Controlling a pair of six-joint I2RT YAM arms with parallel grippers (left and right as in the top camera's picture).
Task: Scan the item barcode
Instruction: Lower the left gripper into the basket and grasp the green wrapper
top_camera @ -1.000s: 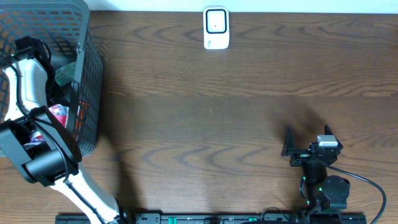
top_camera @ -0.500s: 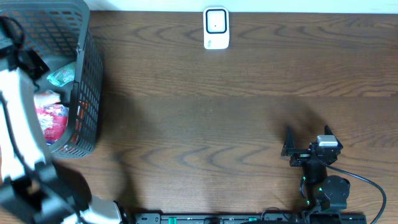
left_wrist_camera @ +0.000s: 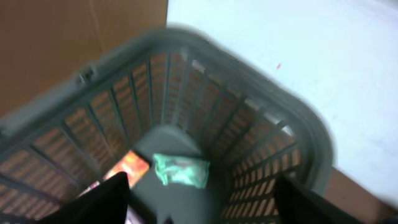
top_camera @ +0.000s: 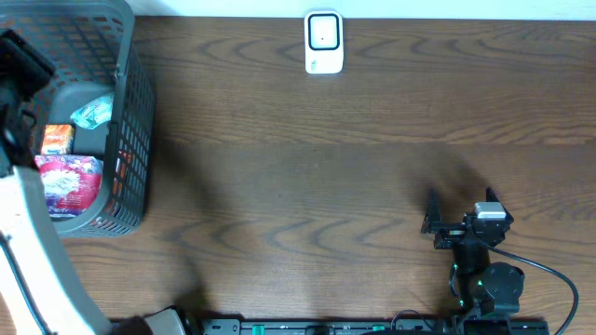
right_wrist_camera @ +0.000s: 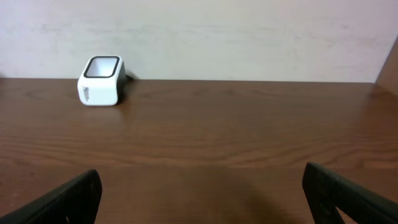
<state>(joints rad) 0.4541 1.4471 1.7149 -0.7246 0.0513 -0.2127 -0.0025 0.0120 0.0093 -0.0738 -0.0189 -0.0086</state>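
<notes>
Dark grey plastic mesh basket (top_camera: 130, 112) at 10 o'clock of the table, goods unscanned
Holds a red-and-white printed pouch (top_camera: 67, 180), a small orange packet (top_camera: 58, 138) and a crumpled teal packet (left_wrist_camera: 181, 170); the item to scan lies inside, unlifted. Left gripper (left_wrist_camera: 200, 194) hangs above, fingers spread, empty; right gripper (right_wrist_camera: 202, 186) at 5 o'clock, likewise wide and empty. White box-shaped barcode scanner (top_camera: 323, 42) at 12 o'clock. Risks: a finger snagging the mesh wall, two packets pinched together, the barcode turned from the scanner. Packet print and scanner's grey mark unreadable
</notes>
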